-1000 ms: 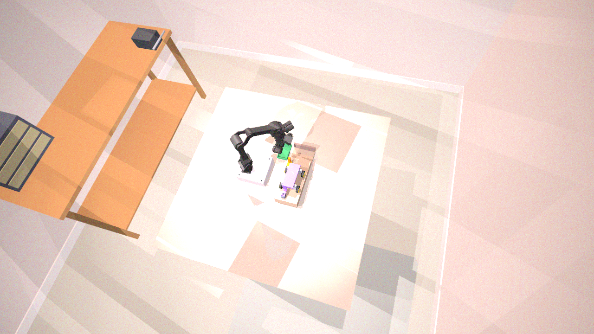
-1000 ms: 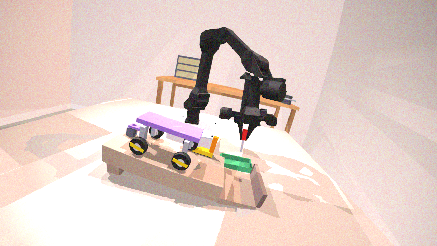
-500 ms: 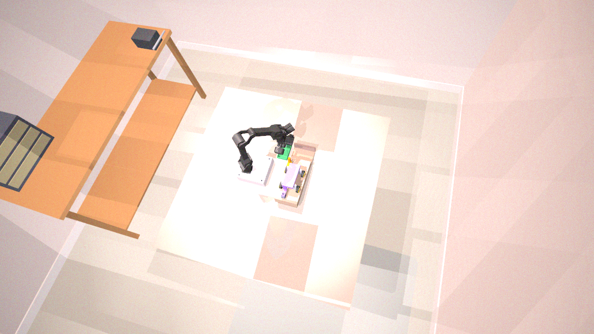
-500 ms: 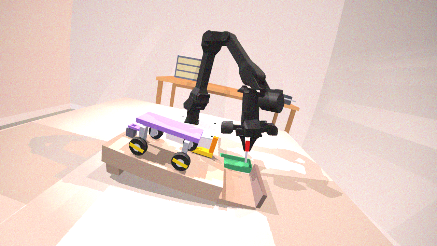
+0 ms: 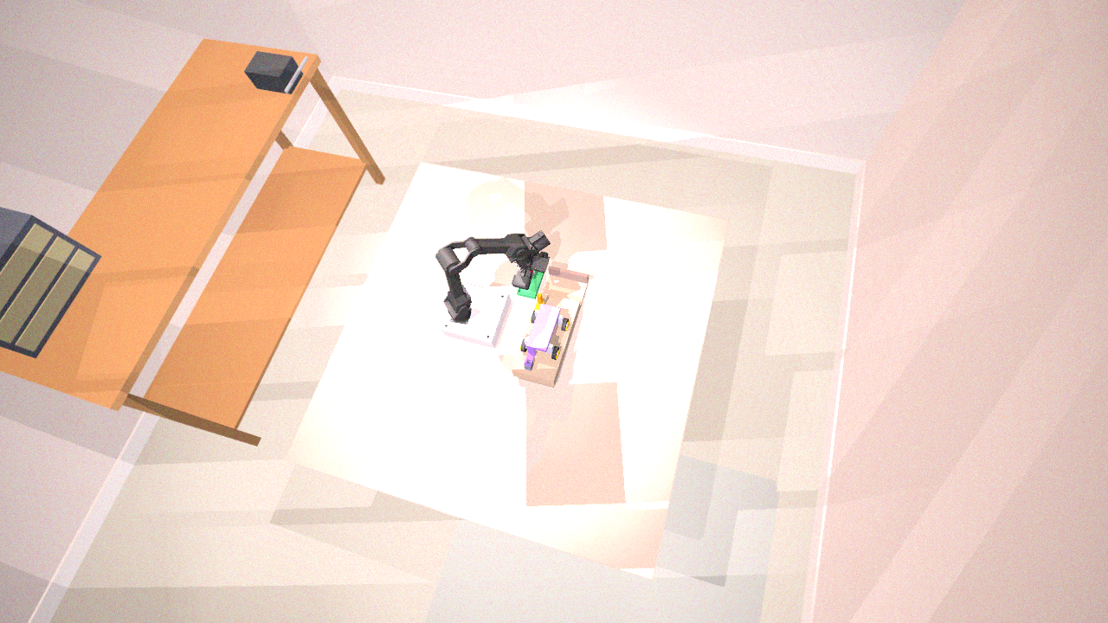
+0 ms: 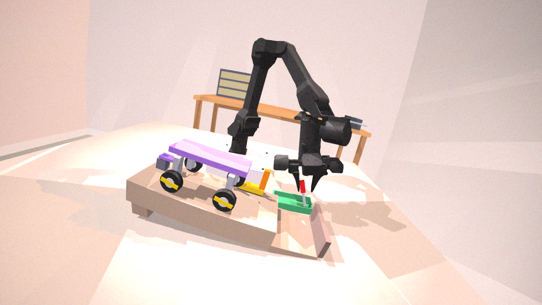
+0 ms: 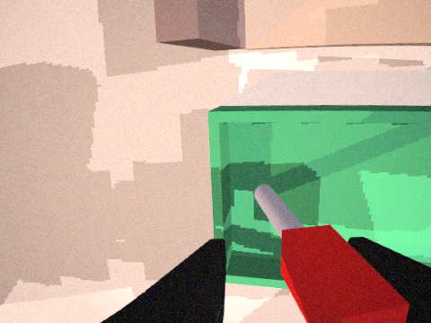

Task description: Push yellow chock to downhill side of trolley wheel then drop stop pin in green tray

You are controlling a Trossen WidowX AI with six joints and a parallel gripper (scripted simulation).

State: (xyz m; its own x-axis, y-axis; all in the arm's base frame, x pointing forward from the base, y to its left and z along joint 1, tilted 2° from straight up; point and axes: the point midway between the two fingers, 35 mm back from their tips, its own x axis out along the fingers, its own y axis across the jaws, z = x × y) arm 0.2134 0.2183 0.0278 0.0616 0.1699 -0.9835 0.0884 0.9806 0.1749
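A wooden bench (image 5: 166,155) (image 6: 272,109) bears a dark box (image 5: 271,71) (image 6: 353,122) and a pale-fronted shelf unit (image 5: 48,285) (image 6: 233,78).

- I seem to be in a plain workshop or lab room; which, I cannot tell.
- An orange workbench (image 5: 155,163) (image 6: 272,109) with a lower shelf (image 5: 263,271) stands by the wall.
- It carries a drawer-like unit (image 5: 46,290) (image 6: 233,84).
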